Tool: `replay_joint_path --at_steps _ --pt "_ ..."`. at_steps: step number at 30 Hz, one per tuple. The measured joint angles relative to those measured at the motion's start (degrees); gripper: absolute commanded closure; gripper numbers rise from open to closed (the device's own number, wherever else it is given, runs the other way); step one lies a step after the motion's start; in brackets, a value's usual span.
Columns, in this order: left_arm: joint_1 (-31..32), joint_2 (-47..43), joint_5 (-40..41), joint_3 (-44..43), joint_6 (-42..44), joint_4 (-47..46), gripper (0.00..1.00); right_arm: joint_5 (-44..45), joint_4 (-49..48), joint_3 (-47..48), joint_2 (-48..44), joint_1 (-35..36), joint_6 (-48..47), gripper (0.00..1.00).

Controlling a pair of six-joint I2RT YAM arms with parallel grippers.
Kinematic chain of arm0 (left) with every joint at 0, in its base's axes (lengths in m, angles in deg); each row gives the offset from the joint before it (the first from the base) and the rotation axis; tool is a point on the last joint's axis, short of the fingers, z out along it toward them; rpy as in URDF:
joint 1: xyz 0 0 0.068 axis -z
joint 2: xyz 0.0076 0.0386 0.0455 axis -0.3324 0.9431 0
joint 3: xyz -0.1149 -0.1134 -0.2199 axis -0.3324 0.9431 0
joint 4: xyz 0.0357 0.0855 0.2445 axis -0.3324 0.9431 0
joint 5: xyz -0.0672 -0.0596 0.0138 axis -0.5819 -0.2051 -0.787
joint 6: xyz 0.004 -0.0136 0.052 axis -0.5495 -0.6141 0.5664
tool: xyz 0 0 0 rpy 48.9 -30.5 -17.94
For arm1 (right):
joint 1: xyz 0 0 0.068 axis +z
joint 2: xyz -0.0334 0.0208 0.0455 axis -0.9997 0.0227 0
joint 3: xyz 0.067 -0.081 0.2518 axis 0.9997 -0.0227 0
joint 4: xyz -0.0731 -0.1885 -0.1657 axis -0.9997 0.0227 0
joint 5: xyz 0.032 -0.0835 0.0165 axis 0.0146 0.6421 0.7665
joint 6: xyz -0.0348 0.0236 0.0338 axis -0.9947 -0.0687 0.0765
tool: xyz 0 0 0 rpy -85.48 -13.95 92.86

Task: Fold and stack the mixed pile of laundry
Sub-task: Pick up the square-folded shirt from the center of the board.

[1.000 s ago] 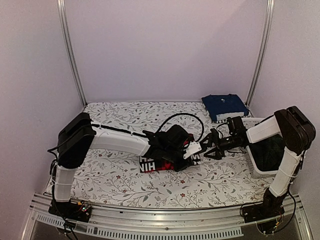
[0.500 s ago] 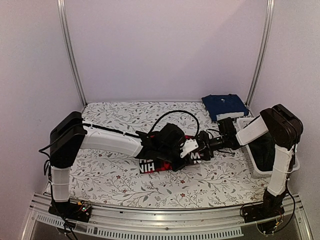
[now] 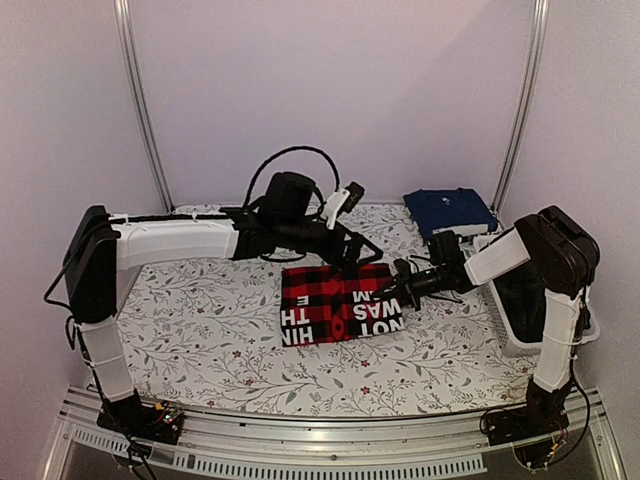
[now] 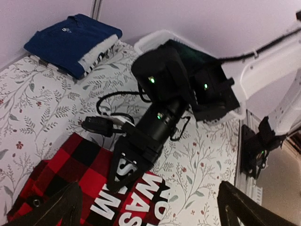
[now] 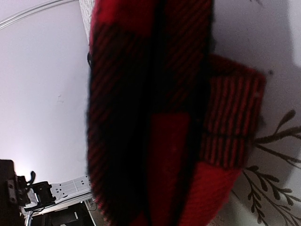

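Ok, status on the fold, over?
Left claw open, empty, over far edge of checked shirt. Right claw shut on its right edge. Shirt lies folded on the table cloth. Nothing blocking either arm.

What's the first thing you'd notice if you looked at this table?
The bright red-and-black checked shirt with big white letters, lying in the middle of the flowery table cloth. The right gripper pinches its right edge, while the left gripper hangs open above its far side. A folded navy blue garment sits in the far right corner.
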Motion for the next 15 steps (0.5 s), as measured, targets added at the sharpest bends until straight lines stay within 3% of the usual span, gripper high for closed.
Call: replay_joint_path --at_steps 7,15 --pt "-11.0 -1.8 -6.6 -11.8 -13.7 2.0 0.0 2.0 7.8 2.3 -2.4 -1.0 -7.0 1.0" --pt "-19.5 -3.2 -13.9 -14.0 -23.8 4.3 0.0 4.4 12.0 2.3 -2.6 -2.0 -12.1 1.0"
